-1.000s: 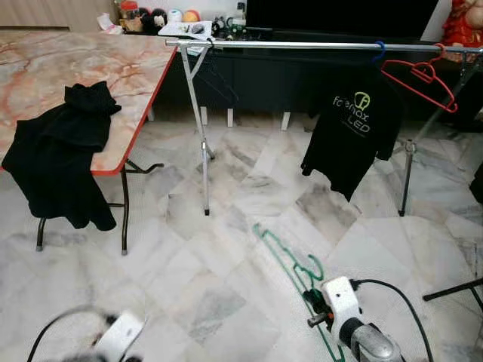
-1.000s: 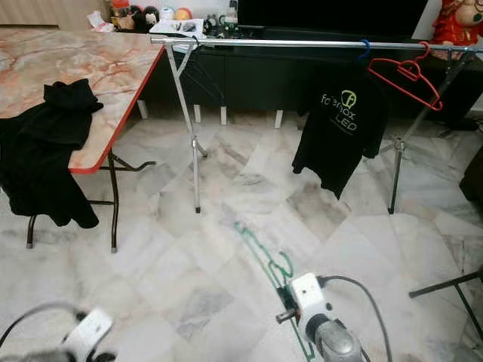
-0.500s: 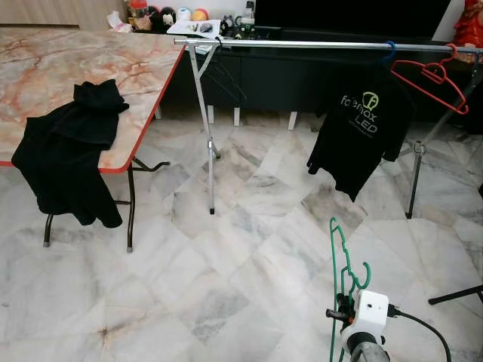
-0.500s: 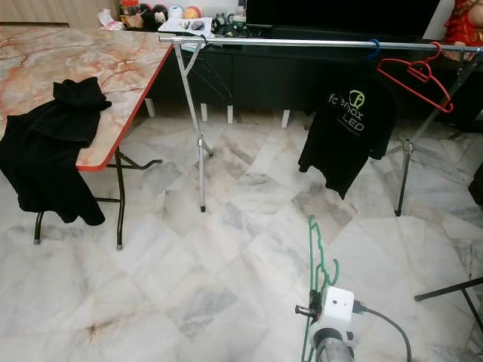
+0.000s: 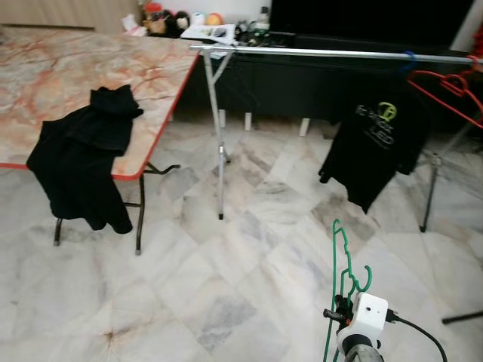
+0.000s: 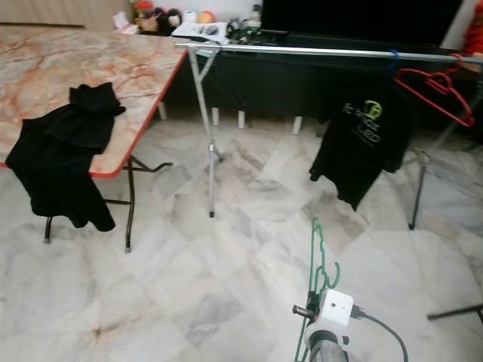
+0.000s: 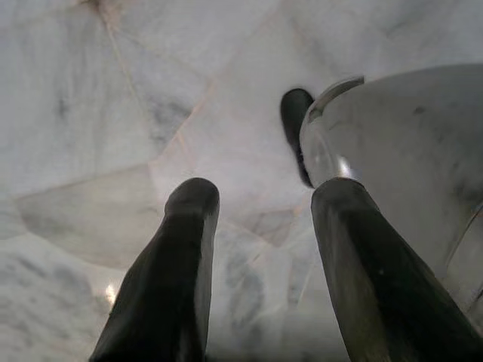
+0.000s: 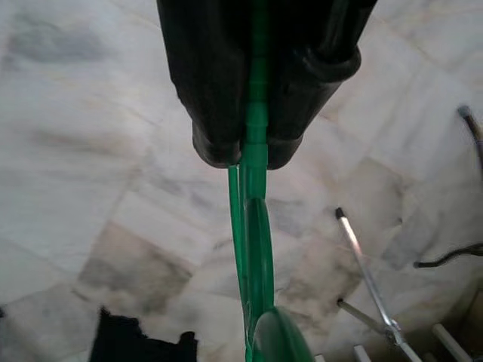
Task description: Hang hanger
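A green wire hanger (image 5: 341, 264) stands upright low in the right of the head views, above my right wrist's white camera block (image 5: 367, 318). In the right wrist view my right gripper (image 8: 252, 147) is shut on the green hanger (image 8: 254, 249). Ahead runs a silver clothes rail (image 5: 324, 53) on folding legs, carrying a black T-shirt (image 5: 376, 143) on a blue hook and a bare red hanger (image 5: 449, 90) at its right end. The left gripper (image 7: 260, 204) is open, pointing down at the marble floor.
A marble-topped table with a red edge (image 5: 90, 83) stands at the left, a black garment (image 5: 79, 154) draped over its corner. A dark low cabinet (image 5: 302, 83) with small items on top lies behind the rail. A black tripod leg (image 5: 460, 317) is at the right.
The hanger has swung from lying slanted toward the left to upright in my right gripper. The view has shifted rightward and slightly down. My left arm has dropped out of the head views.
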You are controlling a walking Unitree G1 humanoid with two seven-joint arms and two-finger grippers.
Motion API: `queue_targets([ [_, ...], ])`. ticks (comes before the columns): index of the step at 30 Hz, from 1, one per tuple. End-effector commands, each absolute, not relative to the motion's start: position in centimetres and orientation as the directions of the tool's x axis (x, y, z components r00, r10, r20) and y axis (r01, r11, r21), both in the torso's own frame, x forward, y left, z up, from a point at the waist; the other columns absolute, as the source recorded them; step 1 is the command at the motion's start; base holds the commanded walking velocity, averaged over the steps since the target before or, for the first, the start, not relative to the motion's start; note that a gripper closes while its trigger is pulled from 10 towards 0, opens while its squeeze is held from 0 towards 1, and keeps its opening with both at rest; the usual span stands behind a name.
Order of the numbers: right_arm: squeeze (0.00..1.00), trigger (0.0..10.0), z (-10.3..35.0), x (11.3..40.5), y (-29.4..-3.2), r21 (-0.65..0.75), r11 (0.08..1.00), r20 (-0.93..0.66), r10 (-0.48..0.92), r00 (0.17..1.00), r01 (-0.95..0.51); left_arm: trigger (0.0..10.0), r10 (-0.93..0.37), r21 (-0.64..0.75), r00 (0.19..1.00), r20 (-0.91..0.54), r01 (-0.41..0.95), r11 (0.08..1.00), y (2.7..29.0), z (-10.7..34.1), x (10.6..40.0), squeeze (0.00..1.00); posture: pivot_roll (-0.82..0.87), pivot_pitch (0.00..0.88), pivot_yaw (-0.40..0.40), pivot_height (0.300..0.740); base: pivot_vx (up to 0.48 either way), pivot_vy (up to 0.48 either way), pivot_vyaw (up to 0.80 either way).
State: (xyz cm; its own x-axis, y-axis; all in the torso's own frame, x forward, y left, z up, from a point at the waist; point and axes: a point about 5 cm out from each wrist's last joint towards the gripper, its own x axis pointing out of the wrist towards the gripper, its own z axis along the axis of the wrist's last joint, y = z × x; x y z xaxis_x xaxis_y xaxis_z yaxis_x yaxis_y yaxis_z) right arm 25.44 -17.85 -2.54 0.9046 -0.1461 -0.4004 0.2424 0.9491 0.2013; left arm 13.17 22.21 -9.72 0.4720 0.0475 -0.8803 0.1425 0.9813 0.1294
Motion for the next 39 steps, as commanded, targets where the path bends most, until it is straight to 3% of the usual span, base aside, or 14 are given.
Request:
queue_targets([
  [1,0.0,10.0,-2.6,25.2,-18.9,0.206,0.93,-0.402,-0.204,0.893,0.305,10.0,0.032,0.117,0.444,-0.895,0.164,0.98,21.8,-10.1,12.5,0.0,-0.02,0.096,-0.007,0.74,0.375,0.0,0.0],
  [9,0.0,10.0,-2.3,25.6,-19.2,0.214,0.924,-0.405,-0.211,0.889,0.317,10.0,0.024,0.107,0.445,-0.895,0.161,0.981,21.5,-10.1,12.5,0.0,-0.01,0.079,-0.014,0.74,0.38,0.0,0.0],
  [14,0.0,10.0,-2.3,25.6,-19.1,0.219,0.92,-0.412,-0.215,0.885,0.325,10.0,0.025,0.105,0.439,-0.898,0.161,0.981,21.5,-10.2,12.2,0.0,-0.01,0.076,-0.015,0.74,0.385,0.0,-0.8],
  [27,0.0,10.0,-2.0,26.0,-18.9,0.189,0.937,-0.401,-0.2,0.894,0.294,10.0,0.013,0.091,0.418,-0.908,0.167,0.982,21.2,-10.5,11.5,0.0,-0.03,0.035,-0.021,0.74,0.391,0.0,0.0],
  [39,0.0,10.0,-1.5,26.8,-18.0,0.172,0.961,-0.371,-0.139,0.918,0.215,10.0,0.015,0.092,0.428,-0.904,0.161,0.983,21.5,-10.3,12.1,0.0,-0.02,0.072,-0.016,0.74,0.397,0.0,0.27],
])
